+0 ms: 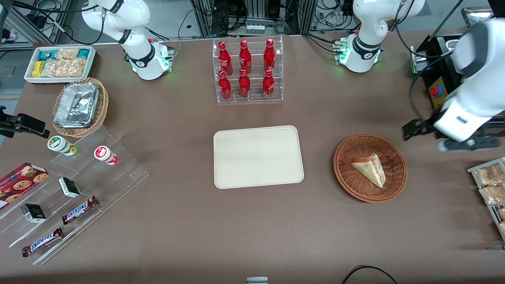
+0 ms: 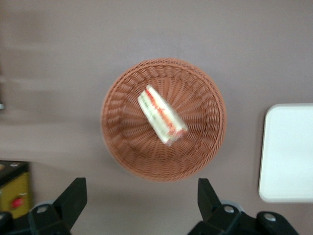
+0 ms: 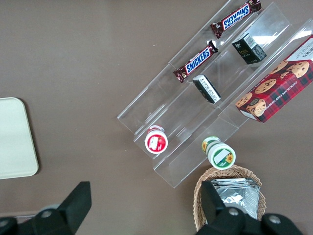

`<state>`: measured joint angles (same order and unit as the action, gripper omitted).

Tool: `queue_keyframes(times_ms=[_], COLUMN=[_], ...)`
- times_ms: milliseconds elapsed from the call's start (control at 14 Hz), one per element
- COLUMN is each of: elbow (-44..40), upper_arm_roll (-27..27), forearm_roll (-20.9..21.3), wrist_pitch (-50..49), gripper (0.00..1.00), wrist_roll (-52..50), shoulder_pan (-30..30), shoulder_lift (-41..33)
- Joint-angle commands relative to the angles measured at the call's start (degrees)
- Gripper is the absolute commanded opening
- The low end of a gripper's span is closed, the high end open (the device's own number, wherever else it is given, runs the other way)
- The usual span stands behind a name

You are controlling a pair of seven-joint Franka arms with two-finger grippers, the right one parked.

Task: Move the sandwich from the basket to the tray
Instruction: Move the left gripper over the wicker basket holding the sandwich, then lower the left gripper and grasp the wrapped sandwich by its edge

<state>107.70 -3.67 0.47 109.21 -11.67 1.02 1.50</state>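
Observation:
The sandwich (image 1: 370, 169), a pale wedge with red-orange and green filling, lies in the reddish-brown wicker basket (image 1: 343, 173). The cream tray (image 1: 258, 156) lies flat on the table beside the basket, toward the parked arm's end. My left gripper (image 1: 418, 128) hangs high above the table beside the basket, toward the working arm's end and a little farther from the front camera. The left wrist view shows the gripper (image 2: 142, 196) open and empty, with the basket (image 2: 127, 147), the sandwich (image 2: 162, 115) and an edge of the tray (image 2: 288, 152) below it.
A clear rack of red bottles (image 1: 247, 71) stands farther from the front camera than the tray. A black box with a red button (image 1: 438, 88) and a rack of snack packets (image 1: 491, 189) sit near the working arm. A clear stepped shelf of snacks (image 1: 75, 189) and a tan basket of foil trays (image 1: 81, 106) lie toward the parked arm's end.

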Motion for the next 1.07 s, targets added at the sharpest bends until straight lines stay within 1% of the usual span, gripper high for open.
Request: queue_keyframes(times_ms=[0,71,143,214,286,571,1000], elbow=[9.17,11.98,14.79,17.52,18.68,19.48,20.53], upper_arm_roll=[-1.43,-1.61,-2.13,-2.22,-2.22,-2.22,-2.14], forearm_roll=[0.32,0.32,0.32,0.32,0.32,0.32,0.32], wrist_pitch=[9.76,13.54,18.01,22.58,24.63,29.91,40.01], gripper=[1.00,1.00,1.00,1.00,1.00,1.00,1.00], wrist_roll=[-13.06,-19.64,-24.15,-28.11,-30.06,-32.97,-33.94], shoulder_pan=[0.04,0.04,0.04,0.04,0.04,0.04,0.04], shoulder_lift=[-2.02,-2.02,-2.02,-1.94,-1.24,4.46,12.47])
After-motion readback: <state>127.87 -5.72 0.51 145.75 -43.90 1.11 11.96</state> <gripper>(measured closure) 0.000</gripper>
